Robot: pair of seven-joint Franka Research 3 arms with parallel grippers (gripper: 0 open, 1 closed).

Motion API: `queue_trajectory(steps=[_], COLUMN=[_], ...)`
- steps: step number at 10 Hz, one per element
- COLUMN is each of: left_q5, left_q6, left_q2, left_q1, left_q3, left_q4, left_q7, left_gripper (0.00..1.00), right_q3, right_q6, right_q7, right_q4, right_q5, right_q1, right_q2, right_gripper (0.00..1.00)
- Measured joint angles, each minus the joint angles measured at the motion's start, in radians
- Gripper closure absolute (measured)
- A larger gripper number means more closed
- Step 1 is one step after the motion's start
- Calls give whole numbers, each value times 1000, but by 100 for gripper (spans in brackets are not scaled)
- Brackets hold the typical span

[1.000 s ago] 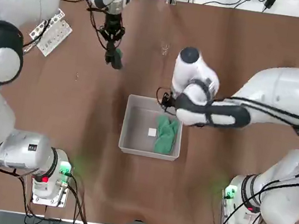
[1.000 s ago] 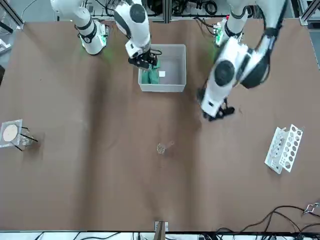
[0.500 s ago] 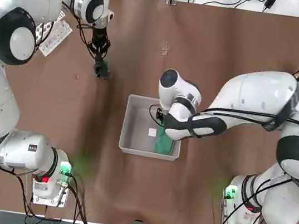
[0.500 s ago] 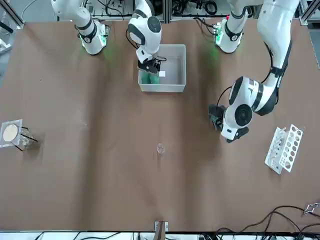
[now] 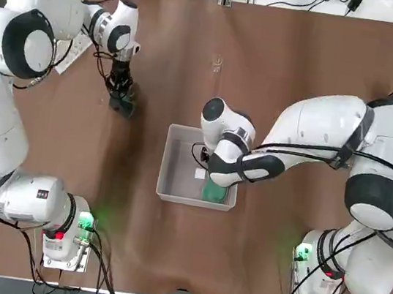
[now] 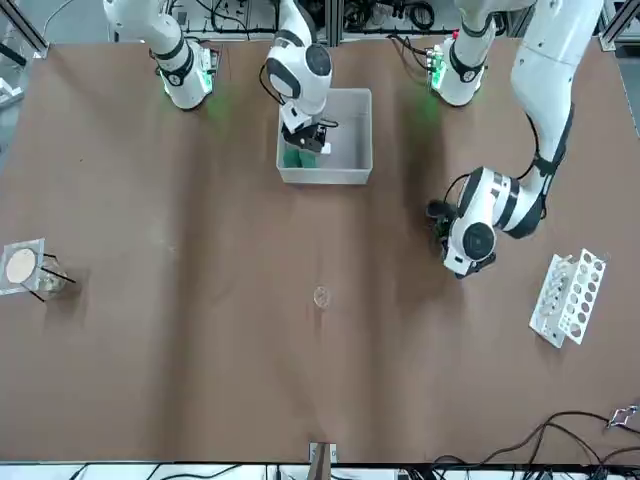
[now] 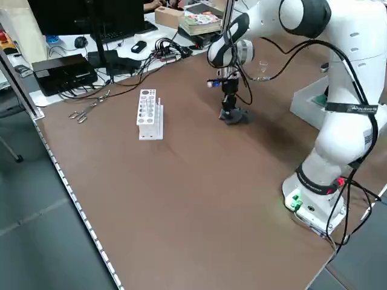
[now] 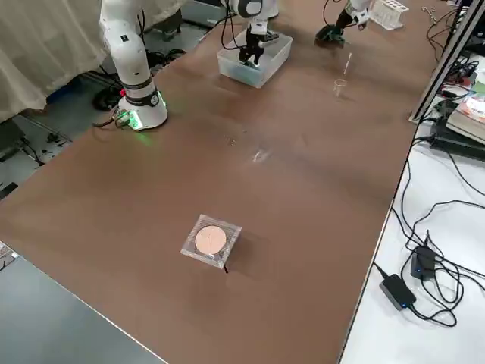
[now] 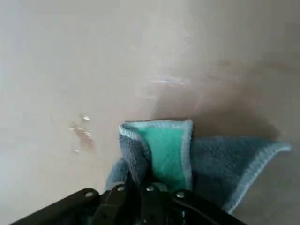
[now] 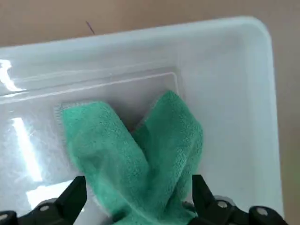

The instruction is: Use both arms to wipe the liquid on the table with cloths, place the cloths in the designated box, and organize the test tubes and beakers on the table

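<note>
- Fingers in the right wrist view: the right gripper [image 10: 137, 190] stands wide open over the green cloth [image 10: 136, 154], holding nothing; the cloth lies inside the plastic box [image 10: 243, 117].
- Left wrist view: the left gripper [image 9: 140, 199] is clamped on the dark cloth [image 9: 220, 164]; drops [image 9: 83, 136] sit beside it, so wiping seems unfinished.
- Top view: over the last second, the left gripper has shifted left and nearer, seemingly mid-wipe, left of the box. The right one has come over the box, covering more of the green cloth. A white label [image 5: 200, 173] in there shows no readable writing.
- Front view: a clear glass piece [image 6: 321, 297] stands on the far middle of the table [image 6: 230, 380]; nothing there looks tidied.
- Left side view: the white rack [image 7: 148, 118] waits far left.
- Right side view: a clear stand with a beige disc [image 8: 211, 240] sits far right; I can read no brand.
</note>
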Motion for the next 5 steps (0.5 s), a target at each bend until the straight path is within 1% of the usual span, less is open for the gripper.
queue_trajectory(steps=[1, 3, 4, 5], left_q5=[23, 107, 167, 231], left_q6=[-5, -11, 4, 47], left_q2=[-13, -37, -52, -78], left_q1=[-1, -3, -6, -6], left_q3=[31, 104, 153, 216], left_q4=[-28, -98, -146, -209], left_q7=[13, 28, 29, 32], left_gripper=[94, 94, 94, 94], right_q3=[-2, -5, -10, -13], right_q6=[0, 0, 0, 0], right_q7=[0, 1, 1, 2], right_q4=[0, 0, -1, -1], right_q5=[0, -1, -1, -1], right_q1=[0, 0, -1, -2], right_q2=[3, 7, 10, 12], right_gripper=[2, 5, 8, 8])
